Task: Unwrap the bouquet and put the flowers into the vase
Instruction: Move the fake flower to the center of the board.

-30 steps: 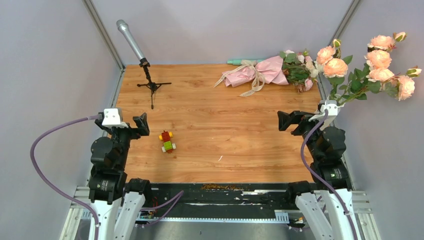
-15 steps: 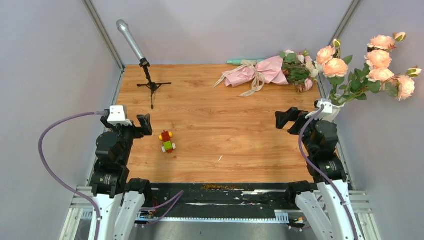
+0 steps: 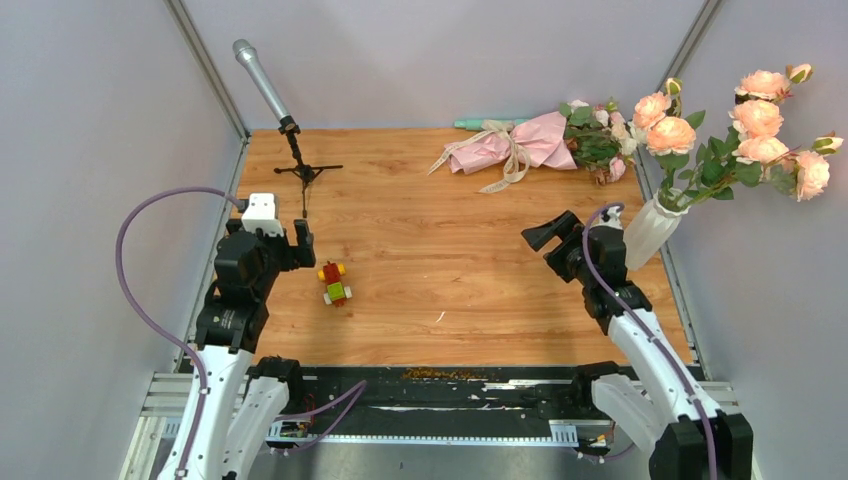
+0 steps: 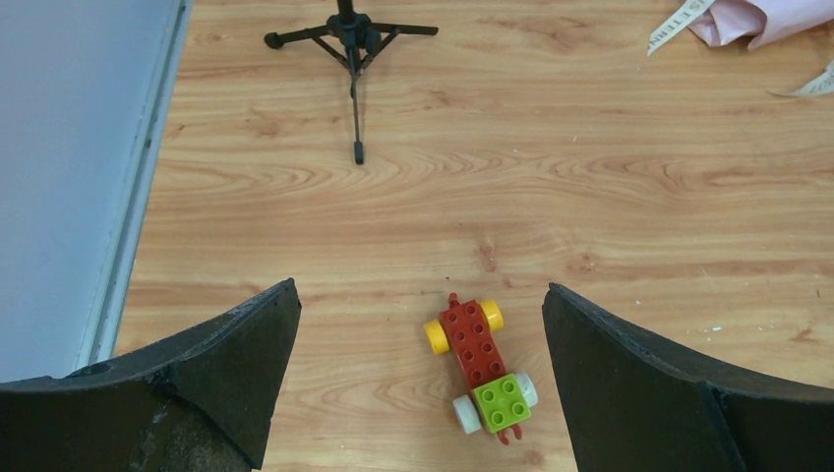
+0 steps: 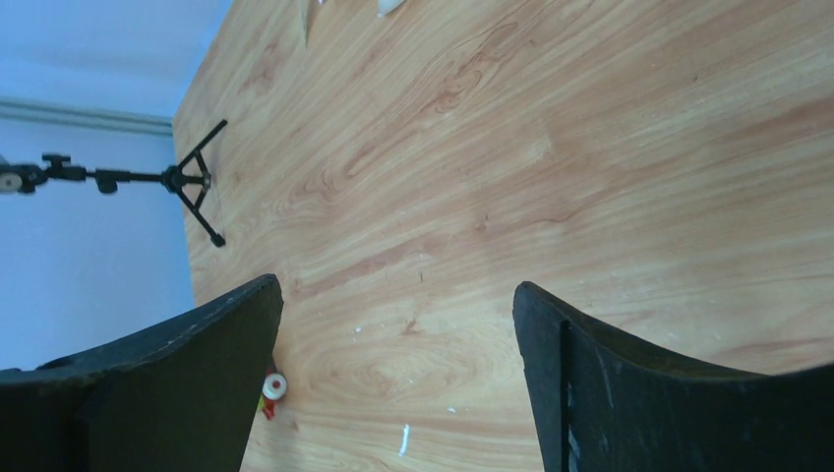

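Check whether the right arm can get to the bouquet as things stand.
Probably yes. The bouquet lies at the far edge, ahead of the right gripper, with only bare table between them. Its jaws are open and empty, and the vase stands off to its right, clear of that path.

- Bouquet (image 3: 535, 143) at the far right corner of the table (image 3: 450, 230): stems wholly hidden inside its pink paper; in the left wrist view only a paper corner and ribbon ends show, cut by the top edge
- Mint-green cylinder (image 3: 468, 124) at the far edge: mostly hidden behind the bouquet
- Vase (image 3: 648, 228) at the right edge: mouth covered by leaves of the peach roses (image 3: 757, 118), lower end lost against the right arm (image 3: 600, 255)
- Brick toy (image 5: 274, 385) in the right wrist view: only a white wheel and a red scrap show, the rest behind a finger of the right gripper (image 5: 395, 287)
- Microphone stand (image 4: 352, 39): pole cut by the top edge in the left wrist view
- White flecks (image 3: 440, 316) and brown litter (image 3: 440, 374) by the near edge: too small to tell
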Controlling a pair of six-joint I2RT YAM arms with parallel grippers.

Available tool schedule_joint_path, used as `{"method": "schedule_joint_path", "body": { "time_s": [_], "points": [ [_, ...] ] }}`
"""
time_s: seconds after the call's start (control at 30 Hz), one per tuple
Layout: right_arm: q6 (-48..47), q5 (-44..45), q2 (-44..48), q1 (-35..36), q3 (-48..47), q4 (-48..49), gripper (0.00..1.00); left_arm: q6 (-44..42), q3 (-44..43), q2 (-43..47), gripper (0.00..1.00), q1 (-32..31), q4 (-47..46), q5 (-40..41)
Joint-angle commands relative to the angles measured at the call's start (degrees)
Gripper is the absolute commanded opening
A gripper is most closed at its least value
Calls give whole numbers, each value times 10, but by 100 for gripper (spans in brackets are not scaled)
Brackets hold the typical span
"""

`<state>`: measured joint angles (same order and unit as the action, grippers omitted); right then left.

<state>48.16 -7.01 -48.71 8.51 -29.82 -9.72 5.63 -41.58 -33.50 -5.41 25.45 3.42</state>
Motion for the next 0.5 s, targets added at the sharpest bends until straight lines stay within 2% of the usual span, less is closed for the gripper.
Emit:
{"method": "schedule_joint_path", "body": {
  "time_s": [0.0,0.2,0.47],
  "points": [
    [100,37,-72,6,-32,92,87,-16,-5,4,100,-16,-14,-19],
    [146,100,-221,39,-73,191,84,-23,-7,-11,100,-49,-12,3],
    [150,194,-442,91,-237,221,83,-29,-14,-31,100,-106,-10,28]
  ]
}}
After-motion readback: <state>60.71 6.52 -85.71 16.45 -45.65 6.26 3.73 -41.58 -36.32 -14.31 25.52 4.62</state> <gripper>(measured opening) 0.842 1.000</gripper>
